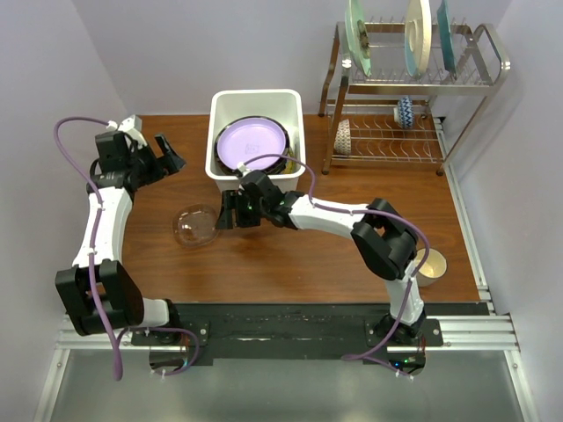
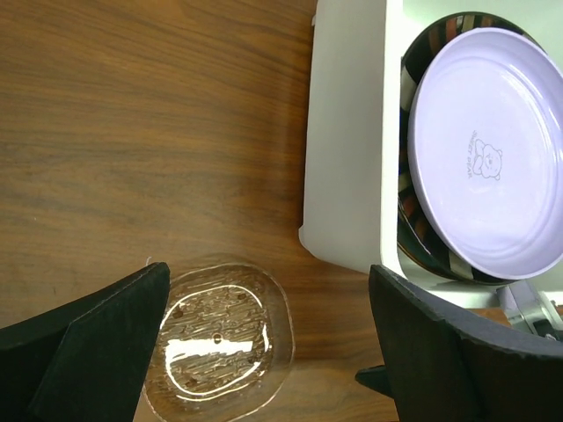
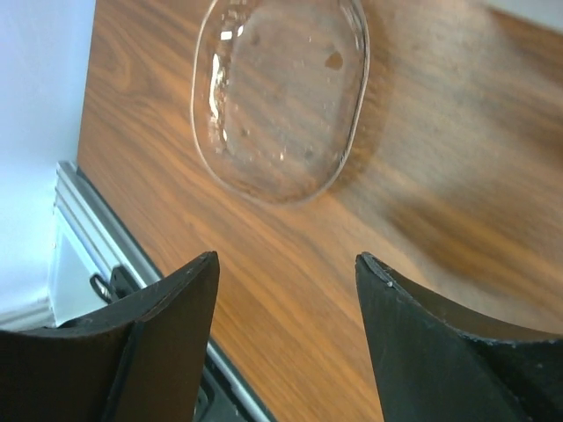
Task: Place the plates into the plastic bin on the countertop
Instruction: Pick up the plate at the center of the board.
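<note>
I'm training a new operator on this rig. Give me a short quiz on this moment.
1. Which plate lies on top in the plastic bin? A lilac plate; B orange dotted plate; C blue star plate.
2. True or false: the clear glass plate lies inside the bin.
3. What does the right gripper hold?
Key: 1 A. 2 False; it lies on the countertop. 3 Nothing; its jaws stand open.

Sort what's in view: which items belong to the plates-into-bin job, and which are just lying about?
Job: clear glass plate on the countertop; white plastic bin holding a lilac plate over a striped plate.
Lying about: wire dish rack with three large upright plates; cream mug.
</note>
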Robot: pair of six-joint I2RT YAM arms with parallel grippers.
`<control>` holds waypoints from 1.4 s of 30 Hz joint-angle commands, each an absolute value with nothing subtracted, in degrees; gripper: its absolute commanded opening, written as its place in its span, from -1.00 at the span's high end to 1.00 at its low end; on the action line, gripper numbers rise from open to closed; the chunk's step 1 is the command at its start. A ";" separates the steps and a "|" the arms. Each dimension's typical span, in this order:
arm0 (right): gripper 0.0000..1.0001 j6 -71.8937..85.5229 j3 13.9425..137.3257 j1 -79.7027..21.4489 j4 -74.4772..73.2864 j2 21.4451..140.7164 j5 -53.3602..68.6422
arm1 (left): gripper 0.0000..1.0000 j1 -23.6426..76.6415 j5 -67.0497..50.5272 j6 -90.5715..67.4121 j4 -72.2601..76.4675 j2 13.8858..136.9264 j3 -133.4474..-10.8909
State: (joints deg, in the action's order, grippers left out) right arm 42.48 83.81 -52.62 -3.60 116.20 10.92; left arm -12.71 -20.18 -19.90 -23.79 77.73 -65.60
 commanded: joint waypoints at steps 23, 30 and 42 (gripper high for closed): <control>-0.10 46.14 73.84 -64.69 16.67 118.30 -21.18 | -1.00 -16.52 -28.65 -20.65 -17.58 75.41 -62.05; -0.05 50.44 69.61 -64.60 25.92 118.82 -24.96 | -1.00 -16.61 -29.18 -20.65 -17.31 75.41 -61.79; -0.01 56.77 75.67 -64.60 27.60 125.77 -25.31 | -0.99 -16.88 -29.71 -20.65 -17.14 75.76 -61.52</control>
State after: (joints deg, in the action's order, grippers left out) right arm 53.54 72.12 -64.71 26.17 124.38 -22.02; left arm -16.12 -28.25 -20.38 -19.73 77.10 -61.95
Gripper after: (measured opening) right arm 0.512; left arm 0.996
